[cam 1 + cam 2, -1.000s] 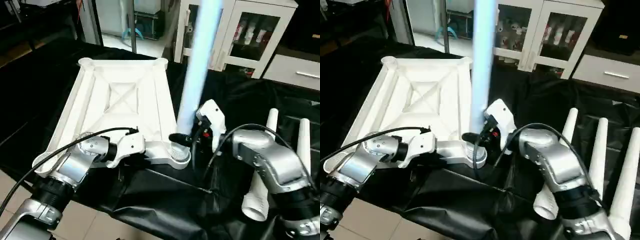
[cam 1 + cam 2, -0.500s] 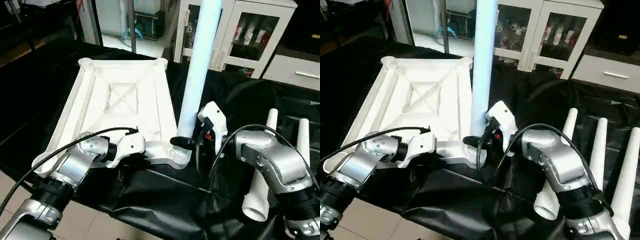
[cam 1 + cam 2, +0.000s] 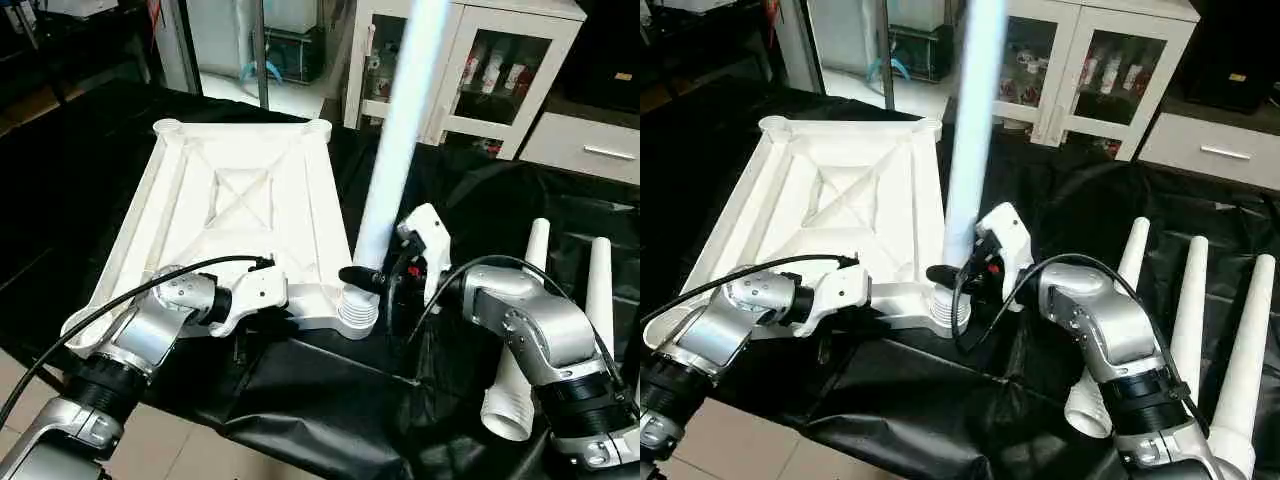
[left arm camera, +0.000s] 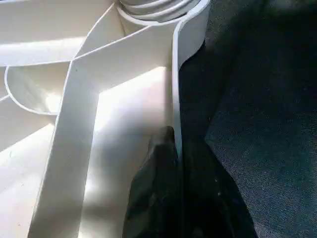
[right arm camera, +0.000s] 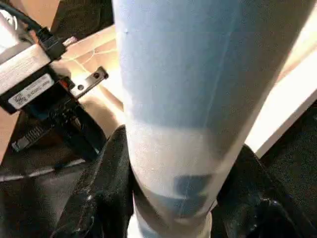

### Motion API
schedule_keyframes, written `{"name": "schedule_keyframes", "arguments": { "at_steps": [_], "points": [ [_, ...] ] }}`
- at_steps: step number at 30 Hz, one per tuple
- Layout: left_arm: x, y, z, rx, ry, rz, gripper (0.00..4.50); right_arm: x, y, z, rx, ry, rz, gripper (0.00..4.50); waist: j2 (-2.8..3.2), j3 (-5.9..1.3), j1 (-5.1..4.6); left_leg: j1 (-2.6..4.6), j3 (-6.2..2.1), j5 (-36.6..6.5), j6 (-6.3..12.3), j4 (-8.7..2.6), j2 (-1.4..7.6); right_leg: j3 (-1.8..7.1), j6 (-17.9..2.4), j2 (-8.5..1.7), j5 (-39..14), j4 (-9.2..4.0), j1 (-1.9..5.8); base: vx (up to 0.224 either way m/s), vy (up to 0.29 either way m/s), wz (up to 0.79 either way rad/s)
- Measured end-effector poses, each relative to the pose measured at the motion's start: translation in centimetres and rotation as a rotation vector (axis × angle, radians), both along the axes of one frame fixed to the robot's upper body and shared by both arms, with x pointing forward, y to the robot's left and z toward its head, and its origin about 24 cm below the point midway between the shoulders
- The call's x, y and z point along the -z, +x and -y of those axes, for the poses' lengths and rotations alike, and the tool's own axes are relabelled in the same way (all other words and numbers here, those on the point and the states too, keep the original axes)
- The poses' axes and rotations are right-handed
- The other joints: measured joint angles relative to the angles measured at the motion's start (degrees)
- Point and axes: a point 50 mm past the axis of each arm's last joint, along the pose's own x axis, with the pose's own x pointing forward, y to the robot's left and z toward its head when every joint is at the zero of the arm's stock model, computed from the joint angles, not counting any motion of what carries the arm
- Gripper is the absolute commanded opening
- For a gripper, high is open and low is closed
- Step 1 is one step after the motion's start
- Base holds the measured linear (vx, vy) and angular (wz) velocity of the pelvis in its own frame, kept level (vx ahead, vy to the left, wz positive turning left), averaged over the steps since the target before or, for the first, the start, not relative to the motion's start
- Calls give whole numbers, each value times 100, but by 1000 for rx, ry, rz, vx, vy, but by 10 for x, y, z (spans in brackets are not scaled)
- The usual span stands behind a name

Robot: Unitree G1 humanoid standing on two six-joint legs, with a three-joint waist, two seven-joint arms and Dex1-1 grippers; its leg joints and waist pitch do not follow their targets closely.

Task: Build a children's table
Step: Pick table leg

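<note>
Two grippers grip: the left gripper [image 4: 176,163] pinches the tabletop [image 3: 240,200] rim, the right gripper [image 5: 173,198] clasps the standing leg [image 3: 395,160], its top cut off at twelve o'clock.

You've got almost nothing to read here. A white label [image 5: 26,92] sits on the small camera module [image 5: 29,74] beside the upright leg [image 5: 198,99], carrying lines of dark print, but the characters are too small to make out.
</note>
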Motion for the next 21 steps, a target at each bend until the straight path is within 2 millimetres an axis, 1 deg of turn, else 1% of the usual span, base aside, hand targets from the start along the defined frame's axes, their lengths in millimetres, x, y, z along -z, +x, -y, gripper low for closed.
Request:
{"name": "schedule_keyframes", "arguments": {
  "at_steps": [4,6,8,10,14,21],
  "points": [
    [0,0,1,3,-1,0,0,7,-3,5,67,70,-33,184,-5,-11,11,2,0,0,0,-13,0,0,2,1,-2,-9,1,0,0,0],
    [1,-1,1,2,-3,-3,0,10,-5,9,89,96,-44,184,15,-24,10,6,0,0,0,-28,-1,-2,0,2,0,-33,9,0,0,0],
    [3,-2,1,1,-3,-8,0,12,-8,11,103,110,-52,184,32,-34,11,35,4,0,0,-53,-2,-3,0,2,0,-61,38,0,0,0],
    [3,-2,1,3,-1,-9,0,14,-11,12,115,111,-38,184,37,-38,18,53,6,0,0,-75,-3,-5,4,2,-3,-79,57,0,0,0],
    [4,-2,3,6,-5,-10,0,15,-18,12,131,94,19,184,59,-50,24,53,9,0,-1,-87,-3,-4,16,2,-11,-83,58,0,0,0],
    [5,-4,3,3,-7,-13,0,16,-30,11,151,63,77,184,72,-59,19,52,10,0,-1,-91,-3,-1,45,2,-30,-92,61,0,0,0]
  ]
}}
